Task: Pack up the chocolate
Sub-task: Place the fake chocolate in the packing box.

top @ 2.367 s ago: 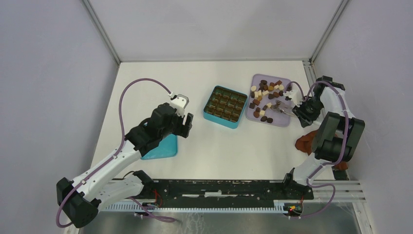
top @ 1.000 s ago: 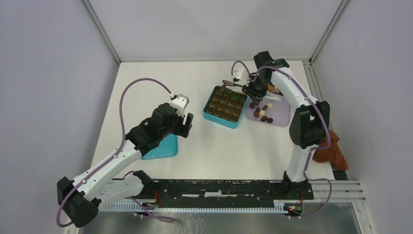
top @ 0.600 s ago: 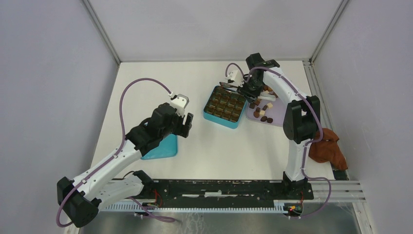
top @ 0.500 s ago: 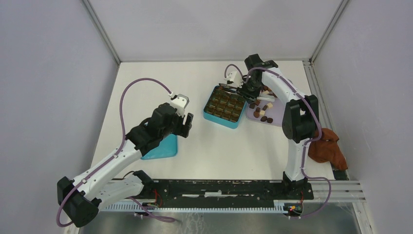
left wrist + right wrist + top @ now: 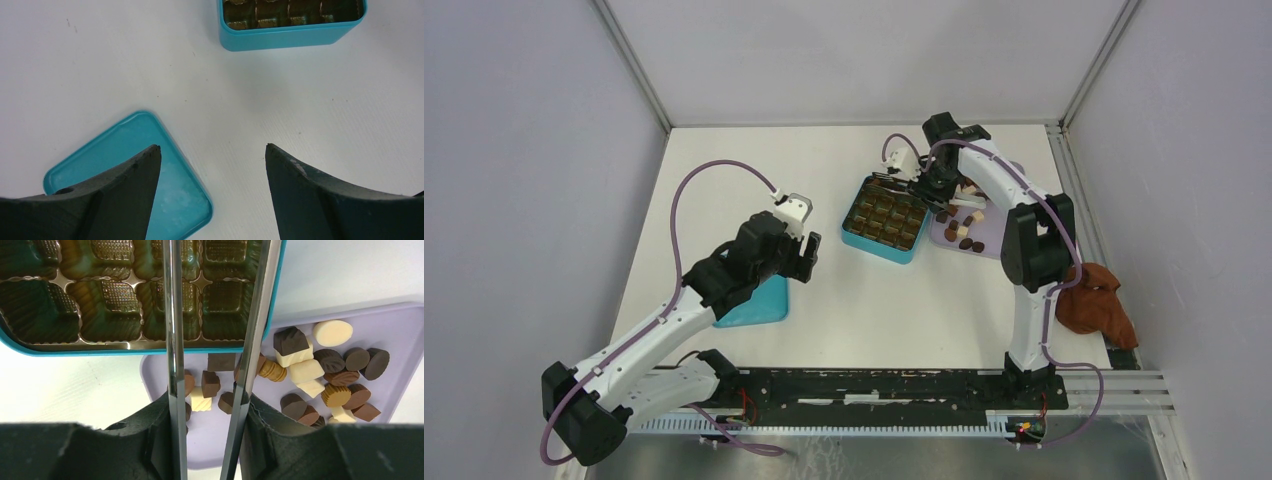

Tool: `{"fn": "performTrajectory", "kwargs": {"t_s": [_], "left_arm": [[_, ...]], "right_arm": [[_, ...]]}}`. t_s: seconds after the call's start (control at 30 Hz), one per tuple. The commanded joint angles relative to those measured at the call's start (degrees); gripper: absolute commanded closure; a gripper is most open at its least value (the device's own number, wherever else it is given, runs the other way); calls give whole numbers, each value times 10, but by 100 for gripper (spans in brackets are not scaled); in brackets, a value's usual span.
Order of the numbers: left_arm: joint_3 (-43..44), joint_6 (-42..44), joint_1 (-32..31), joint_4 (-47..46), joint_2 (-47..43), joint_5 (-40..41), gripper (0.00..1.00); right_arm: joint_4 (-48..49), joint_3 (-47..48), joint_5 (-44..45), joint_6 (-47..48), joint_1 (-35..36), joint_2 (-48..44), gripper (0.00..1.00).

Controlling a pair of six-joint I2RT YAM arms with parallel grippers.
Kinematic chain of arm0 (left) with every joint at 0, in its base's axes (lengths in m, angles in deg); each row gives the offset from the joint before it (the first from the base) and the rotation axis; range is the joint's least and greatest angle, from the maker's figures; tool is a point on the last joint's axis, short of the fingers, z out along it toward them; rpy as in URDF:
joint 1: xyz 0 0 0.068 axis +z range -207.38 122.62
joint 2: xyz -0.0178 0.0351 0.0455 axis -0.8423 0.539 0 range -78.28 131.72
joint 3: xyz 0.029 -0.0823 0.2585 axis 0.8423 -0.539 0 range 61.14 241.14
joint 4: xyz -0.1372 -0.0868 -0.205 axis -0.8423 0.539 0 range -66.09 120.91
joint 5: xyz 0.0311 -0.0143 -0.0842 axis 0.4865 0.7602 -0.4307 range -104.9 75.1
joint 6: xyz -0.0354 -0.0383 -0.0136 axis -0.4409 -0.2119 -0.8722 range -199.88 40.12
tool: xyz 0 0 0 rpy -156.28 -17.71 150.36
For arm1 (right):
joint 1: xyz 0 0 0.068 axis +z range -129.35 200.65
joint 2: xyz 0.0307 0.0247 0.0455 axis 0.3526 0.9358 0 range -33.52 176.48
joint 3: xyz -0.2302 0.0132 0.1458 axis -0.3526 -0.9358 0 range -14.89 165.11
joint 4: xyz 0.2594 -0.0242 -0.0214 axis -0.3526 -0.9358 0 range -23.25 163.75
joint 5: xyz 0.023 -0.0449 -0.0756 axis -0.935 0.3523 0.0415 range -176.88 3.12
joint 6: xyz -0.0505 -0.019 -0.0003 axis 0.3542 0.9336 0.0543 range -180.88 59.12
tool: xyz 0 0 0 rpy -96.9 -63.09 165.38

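The right gripper [image 5: 207, 426] is being kept closed around a pair of metal tongs [image 5: 170, 315], its two dark fingers [image 5: 150, 440] being pressed against the outer faces of the two shiny arms. The tongs are being held out over the far side of the teal box [image 5: 150, 351]. Their tips are being cut off by the upper edge of the right wrist view and are too small to read from above, so whether a piece is being pinched cannot be told. The cells being shown beneath the tongs are presenting bare, ribbed gold-brown floors. The chocolate [image 5: 305, 371] is being seen as loose dark, mid-brown and cream pieces lying on the lavender tray [image 5: 400, 325], which is sitting just beside the box on its right. The left gripper [image 5: 212, 147] is being held with its jaws spread wide and nothing between them, above the white table [image 5: 724, 170], near the box's front wall. The teal lid [image 5: 125, 145] is lying flat under the left finger. A reddish-brown cloth [image 5: 1099, 310] is being left crumpled at the table's right edge.
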Motion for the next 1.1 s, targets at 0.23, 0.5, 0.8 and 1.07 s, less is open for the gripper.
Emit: {"fn": "performTrajectory", "kwargs": {"t_s": [0.23, 0.5, 0.8, 1.07], "left_arm": [[3, 31, 2, -8, -5, 9, 19], [3, 31, 2, -8, -6, 9, 19], [3, 29, 2, -9, -11, 8, 19], [11, -69, 5, -85, -55, -97, 10]], "right_arm": [[13, 26, 11, -9, 5, 2, 55], [12, 30, 10, -10, 5, 1, 51], [2, 40, -25, -18, 2, -23, 55], [13, -62, -115, -31, -46, -149, 56]]}}
